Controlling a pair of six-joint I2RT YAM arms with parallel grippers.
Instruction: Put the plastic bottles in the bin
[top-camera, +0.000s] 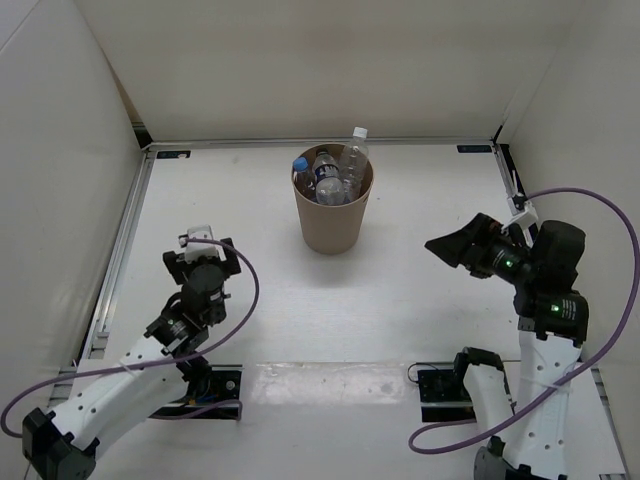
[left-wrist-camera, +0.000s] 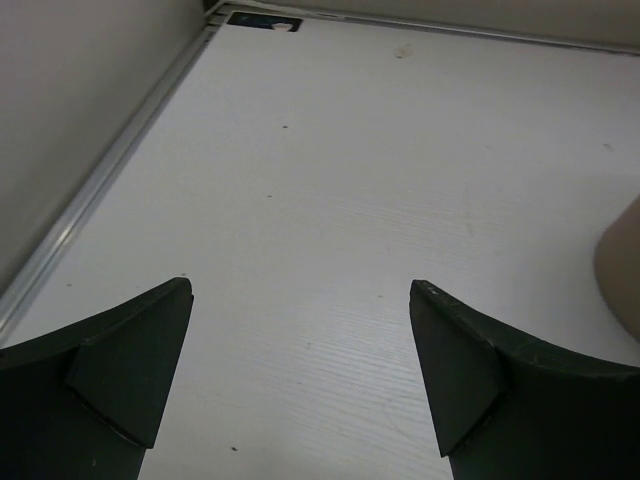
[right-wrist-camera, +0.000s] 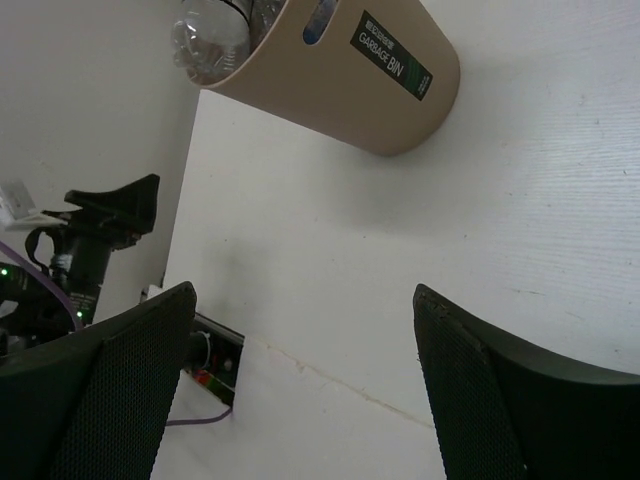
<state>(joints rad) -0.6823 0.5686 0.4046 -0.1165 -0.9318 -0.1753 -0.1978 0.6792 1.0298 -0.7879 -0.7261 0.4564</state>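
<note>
On the white surface (top-camera: 420, 300) I see no loose bottle. The bin (top-camera: 333, 225) stands upright toward the far middle, with the plastic bottles (top-camera: 335, 172) bunched inside and white and blue caps poking above its rim. The left hand (left-wrist-camera: 300, 290) and right hand (right-wrist-camera: 304, 291) hang spread and empty, well apart from it. I'd judge nothing is left to do.

Three plastic bottles (top-camera: 328, 175), one bin (top-camera: 333, 225), two end effectors (left-wrist-camera: 300, 290) (right-wrist-camera: 300, 290)

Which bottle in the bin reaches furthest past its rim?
The white-capped bottle; its cap clears the far rim of the bin, while the blue-capped bottle and the rest stay inside.
</note>
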